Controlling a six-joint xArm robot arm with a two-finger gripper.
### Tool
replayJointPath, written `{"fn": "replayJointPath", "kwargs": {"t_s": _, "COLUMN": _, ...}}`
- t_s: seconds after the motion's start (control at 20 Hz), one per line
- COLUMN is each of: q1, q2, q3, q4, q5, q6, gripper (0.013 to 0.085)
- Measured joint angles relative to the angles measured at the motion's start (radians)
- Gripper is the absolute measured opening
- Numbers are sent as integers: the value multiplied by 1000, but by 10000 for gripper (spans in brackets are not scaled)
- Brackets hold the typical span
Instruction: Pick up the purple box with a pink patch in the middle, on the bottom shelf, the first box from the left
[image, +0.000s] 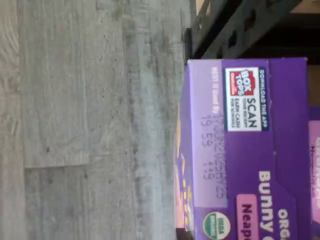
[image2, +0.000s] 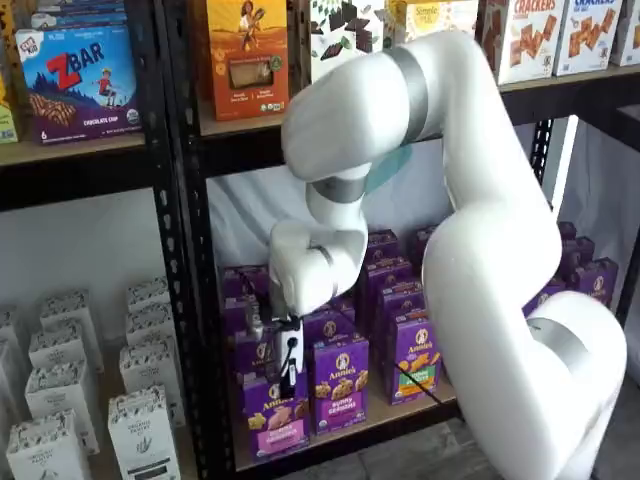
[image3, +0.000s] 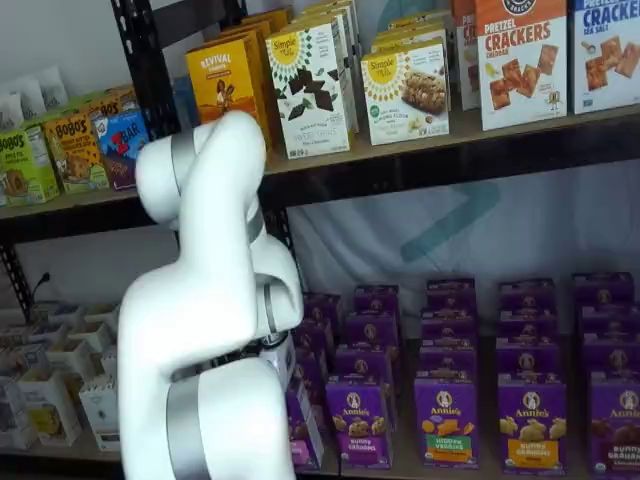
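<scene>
The purple box with a pink band on its lower front stands at the left front of the bottom shelf, a tan board in a black rack. My gripper hangs from the white wrist right over the box's top. Its black fingers reach down past the top edge, and no gap between them shows. The wrist view shows the box close up from above, with its Box Tops label and a pink patch. In a shelf view the arm covers the gripper, and only a side strip of the box shows.
More purple Annie's cartons stand beside and behind it, one with a darker purple band and one with a green-and-orange band. White cartons fill the rack to the left beyond a black post. Grey plank floor lies below.
</scene>
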Motion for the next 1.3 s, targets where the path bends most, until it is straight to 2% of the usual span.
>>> {"fn": "replayJointPath", "kwargs": {"t_s": 0.2, "q1": -10, "q2": -99, "q3": 100, "q4": -30, "q5": 18, "q6": 19, "gripper": 370}}
{"fn": "replayJointPath", "kwargs": {"t_s": 0.4, "q1": -25, "q2": -198, "q3": 207, "q4": -42, "q5": 5, "q6": 15, "gripper": 370}}
{"fn": "replayJointPath", "kwargs": {"t_s": 0.65, "q1": -72, "q2": -336, "q3": 342, "q4": -189, "q5": -1, "q6": 109, "gripper": 370}}
{"fn": "replayJointPath", "kwargs": {"t_s": 0.75, "q1": -89, "q2": -391, "q3": 391, "q4": -222, "q5": 0, "q6": 122, "gripper": 370}}
{"fn": "replayJointPath", "kwargs": {"t_s": 0.8, "q1": -94, "q2": -413, "q3": 410, "q4": -216, "q5": 0, "q6": 111, "gripper": 370}}
{"fn": "replayJointPath", "kwargs": {"t_s": 0.95, "q1": -100, "q2": -483, "q3": 460, "q4": -137, "q5": 14, "q6": 30, "gripper": 370}}
{"fn": "replayJointPath", "kwargs": {"t_s": 1.05, "q1": -100, "q2": -535, "q3": 487, "q4": -99, "q5": 43, "q6": -6, "gripper": 370}}
{"fn": "replayJointPath", "kwargs": {"t_s": 1.3, "q1": -88, "q2": -651, "q3": 533, "q4": -59, "q5": 121, "q6": -32, "gripper": 370}}
